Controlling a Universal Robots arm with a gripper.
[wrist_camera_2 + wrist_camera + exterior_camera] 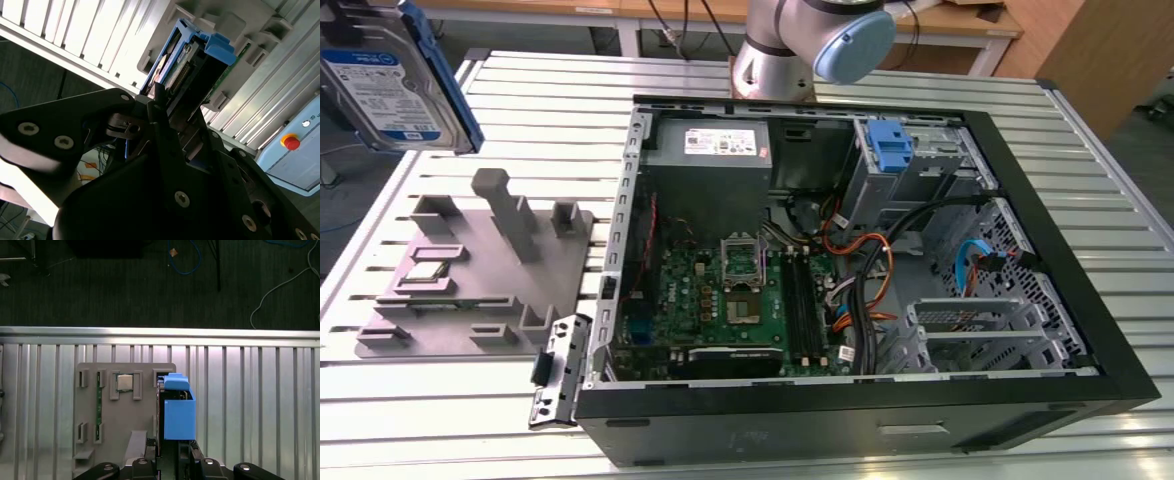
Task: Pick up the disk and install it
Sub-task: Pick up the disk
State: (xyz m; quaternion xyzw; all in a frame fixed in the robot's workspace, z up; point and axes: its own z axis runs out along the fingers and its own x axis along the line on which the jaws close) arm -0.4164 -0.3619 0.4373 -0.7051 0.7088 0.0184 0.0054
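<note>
At the far left of the exterior view, the disk (387, 85) is held in the air, label outward, above and apart from a grey holder tray (480, 290) that lies on the slatted metal desk (454, 420); a small square chip (434, 268) is seated in the tray. In both wrist views the disk is pinched at one end by the tool (177, 107), its dark fingers (161, 115) pressed against the drive's sides. To the exterior view's right of the tray, an open computer case (854, 430) is laid on its side; a green circuit board (720, 300) and a grey power box (714, 145) are visible inside, and further right a bare blue bracket (890, 148) is seated among the drive bays. The pick-up is judged done and the carry is in hand; installation is not yet done. The disk is well apart from the case, so travel across to the bays and careful lining-up with a free slot would be called for.
</note>
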